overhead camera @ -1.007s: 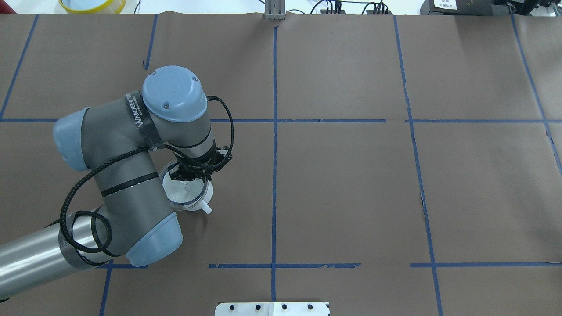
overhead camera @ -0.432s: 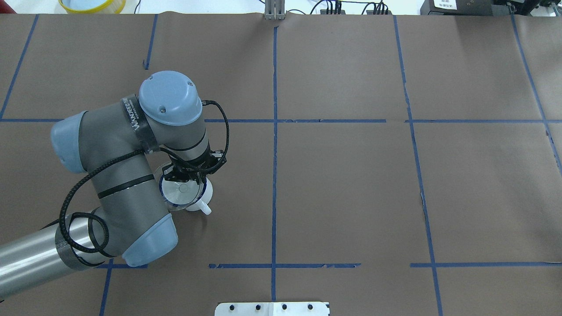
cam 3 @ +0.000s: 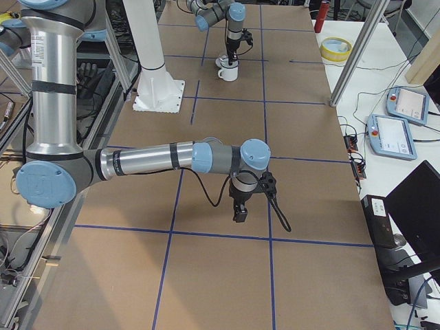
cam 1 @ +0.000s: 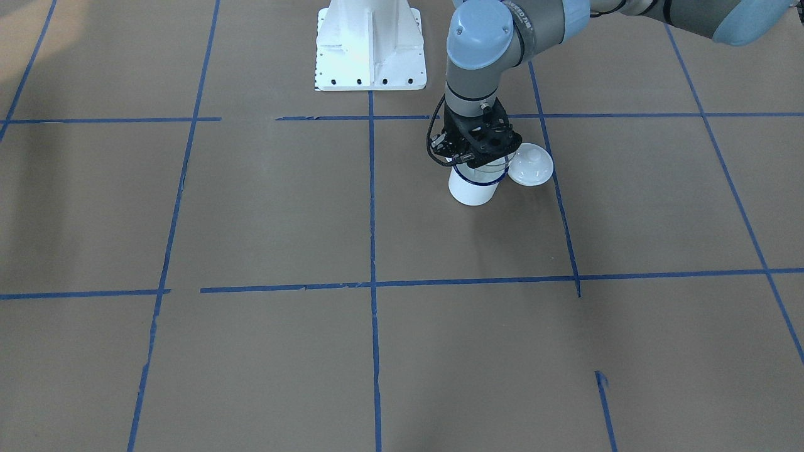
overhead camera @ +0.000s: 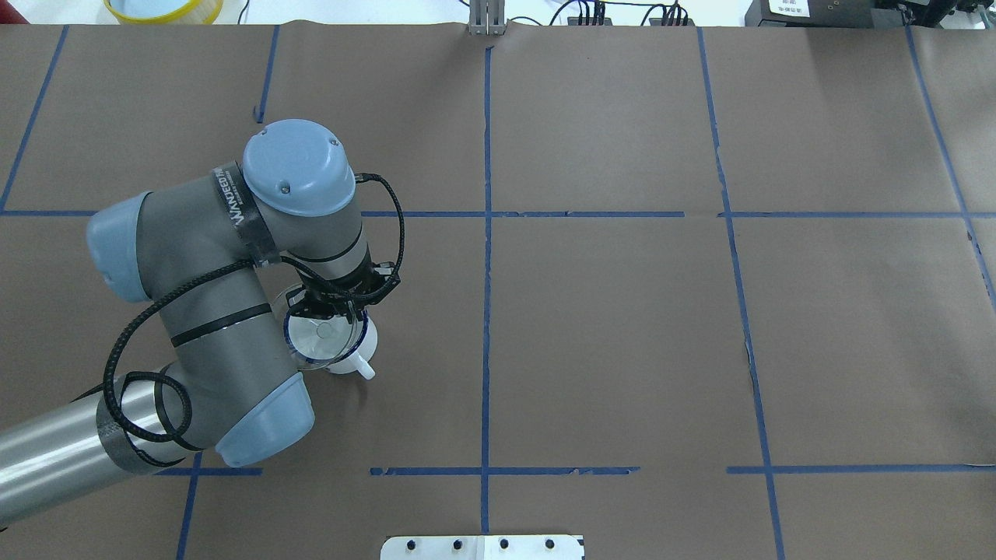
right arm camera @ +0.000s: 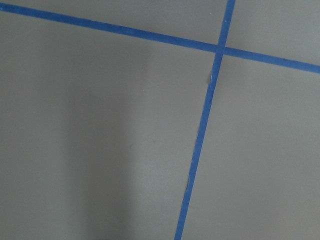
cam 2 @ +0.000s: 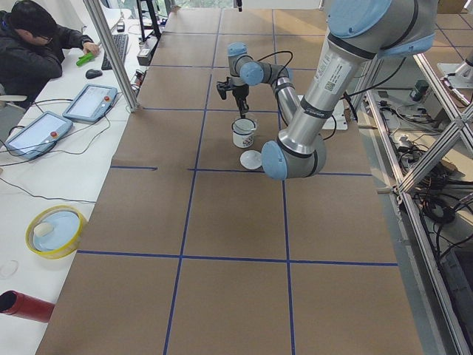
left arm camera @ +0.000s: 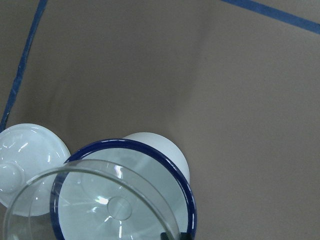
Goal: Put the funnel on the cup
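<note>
The white enamel cup point(cam 1: 474, 190) with a dark blue rim stands on the brown paper; its handle shows in the overhead view point(overhead camera: 363, 371). My left gripper point(cam 1: 477, 149) is right above it, shut on the rim of the clear funnel point(cam 1: 482, 165). The funnel's cone point(left arm camera: 120, 207) hangs over the cup's mouth point(left arm camera: 150, 151), offset a little toward the white lid. I cannot tell whether funnel and cup touch. My right gripper point(cam 3: 240, 214) shows only in the exterior right view, low over bare paper, and I cannot tell whether it is open or shut.
The white domed lid point(cam 1: 531, 164) with a knob lies on the paper right beside the cup, also in the left wrist view point(left arm camera: 25, 160). The robot's white base point(cam 1: 370, 47) stands at the table's edge. Blue tape lines cross the paper.
My left arm has shifted slightly to the left in the overhead view, carrying the funnel with it. The cup has not moved.
</note>
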Robot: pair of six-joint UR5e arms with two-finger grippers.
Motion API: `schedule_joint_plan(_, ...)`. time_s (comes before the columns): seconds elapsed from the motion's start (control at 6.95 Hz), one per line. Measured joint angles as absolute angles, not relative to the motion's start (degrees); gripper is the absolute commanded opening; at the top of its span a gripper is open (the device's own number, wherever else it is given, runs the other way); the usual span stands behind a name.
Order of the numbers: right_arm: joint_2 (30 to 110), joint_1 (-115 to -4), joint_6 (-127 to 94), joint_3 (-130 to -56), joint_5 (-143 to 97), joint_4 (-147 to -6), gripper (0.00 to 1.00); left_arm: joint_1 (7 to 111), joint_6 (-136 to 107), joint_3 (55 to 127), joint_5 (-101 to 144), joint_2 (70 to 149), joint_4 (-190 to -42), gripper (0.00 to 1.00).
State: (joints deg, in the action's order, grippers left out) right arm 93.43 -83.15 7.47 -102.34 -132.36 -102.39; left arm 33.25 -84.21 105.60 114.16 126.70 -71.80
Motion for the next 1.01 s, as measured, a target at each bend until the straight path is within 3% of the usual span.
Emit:
schedule_joint_plan(0.29, 93.4, -83.1, 7.5, -102.4, -132.4, -102.4, 1.00, 34.1, -84.2, 104.9, 114.2, 127.0, -72.0, 0.00)
schedule_joint_plan(0.43, 93.4, -83.1, 7.5, -102.4, -132.4, -102.4, 1.00, 34.3, -84.1, 104.1, 114.3, 127.1, -72.3, 0.06)
schedule_joint_plan(0.58, 93.4, -83.1, 7.5, -102.4, -132.4, -102.4, 1.00, 34.3, -84.0, 103.3, 114.3, 127.2, -72.9, 0.36)
schedule_joint_plan(0.72, 93.4, -83.1, 7.5, -102.4, -132.4, -102.4, 1.00, 34.3, -84.0, 103.0, 114.3, 127.3, -73.3, 0.59)
schedule_joint_plan(0.86, 93.4, -83.1, 7.5, -102.4, -132.4, -102.4, 1.00, 34.4, -84.0, 102.9, 114.3, 127.4, -73.5, 0.71)
schedule_joint_plan(1.01, 93.4, -83.1, 7.5, -102.4, -132.4, -102.4, 1.00, 34.3, -84.0, 102.9, 114.3, 127.5, -73.6, 0.95)
